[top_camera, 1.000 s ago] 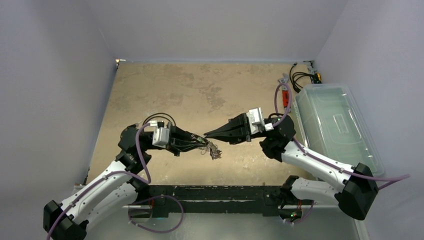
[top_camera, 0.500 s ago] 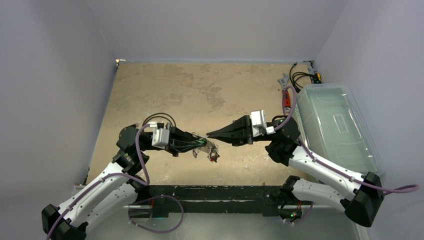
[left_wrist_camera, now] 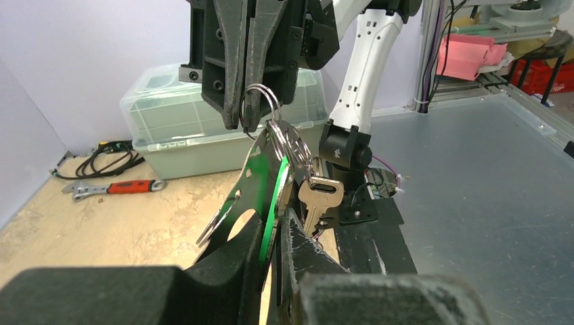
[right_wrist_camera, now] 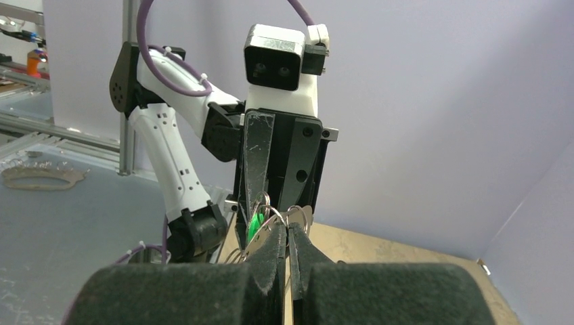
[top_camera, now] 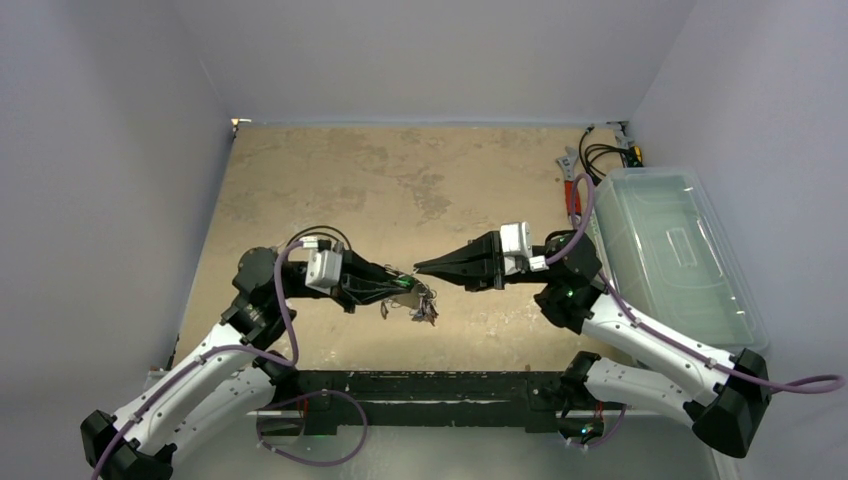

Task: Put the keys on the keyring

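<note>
Keyring, a thin silvery wire loop, looks springy and slippery; my right gripper pinches its rim. Left gripper at 6 o'clock clamps the green tag.

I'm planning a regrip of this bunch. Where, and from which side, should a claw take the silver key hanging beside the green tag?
Probably its blade, pinched across the flat faces. The silver key hangs head-up from the ring held by the right claw, so the blade is its free end. Come from the side away from the green tag, which the left claw grips.
</note>
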### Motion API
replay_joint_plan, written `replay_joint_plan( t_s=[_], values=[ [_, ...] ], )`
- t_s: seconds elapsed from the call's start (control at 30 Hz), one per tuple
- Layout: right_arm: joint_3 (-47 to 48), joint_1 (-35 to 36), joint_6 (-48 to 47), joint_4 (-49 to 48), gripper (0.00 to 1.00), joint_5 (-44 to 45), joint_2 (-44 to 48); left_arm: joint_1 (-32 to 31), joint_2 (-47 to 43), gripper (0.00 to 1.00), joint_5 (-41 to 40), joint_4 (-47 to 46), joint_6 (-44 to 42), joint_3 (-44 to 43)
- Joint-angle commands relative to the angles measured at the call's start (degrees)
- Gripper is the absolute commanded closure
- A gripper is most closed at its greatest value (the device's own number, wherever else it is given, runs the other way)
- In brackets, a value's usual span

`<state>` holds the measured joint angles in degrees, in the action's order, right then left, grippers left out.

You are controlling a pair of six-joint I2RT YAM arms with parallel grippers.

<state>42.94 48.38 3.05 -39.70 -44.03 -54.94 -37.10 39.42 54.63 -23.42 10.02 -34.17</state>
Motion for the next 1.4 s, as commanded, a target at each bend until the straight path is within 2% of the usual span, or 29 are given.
replay_joint_plan(
  t_s=[0.0,0.37,0.43,0.53,0.63,0.77,0.93,1.0,1.17,1.23,1.37],
  values=[
    [2.81,-0.92,-4.95,2.73,1.00,6.77,0.88,-0.23,-1.21,1.00,5.23,1.32,0.01,-4.94],
    [3.53,-0.57,-11.73,10.13,1.00,11.16,1.21,-0.06,1.68,0.98,3.71,17.73,-3.15,-13.73],
    [3.93,-0.57,-11.60,10.49,1.00,11.50,1.25,-0.05,2.41,0.79,2.83,19.77,-3.20,-14.70],
    [4.40,-0.27,-11.31,10.88,1.00,11.79,1.32,-0.04,2.53,0.67,0.14,22.28,-3.80,-15.31],
    [4.76,-0.13,-11.48,11.34,1.00,12.28,1.20,-0.08,2.05,0.65,-2.03,23.19,-4.19,-15.12],
    [4.66,0.04,-11.61,11.63,1.00,12.34,1.10,-0.11,2.32,0.80,-3.15,23.20,-4.03,-14.91],
    [3.98,0.26,-11.99,11.78,1.00,13.05,1.62,-0.08,2.53,0.89,-5.06,23.24,-4.00,-15.07],
    [3.90,0.46,-12.58,12.41,1.00,14.17,1.91,-0.03,2.51,0.86,-5.51,23.31,-3.83,-15.32],
    [4.05,1.22,-13.94,13.92,1.00,17.37,2.05,-0.08,1.22,0.63,-7.77,27.02,-4.00,-16.72],
    [4.23,1.64,-14.40,14.43,1.00,18.14,1.59,-0.07,0.21,0.58,-10.46,29.55,-4.92,-17.69],
    [5.44,3.02,-15.66,16.42,1.00,20.23,0.62,-0.07,-0.89,0.61,-15.69,34.43,-7.60,-18.76]
  ],
)
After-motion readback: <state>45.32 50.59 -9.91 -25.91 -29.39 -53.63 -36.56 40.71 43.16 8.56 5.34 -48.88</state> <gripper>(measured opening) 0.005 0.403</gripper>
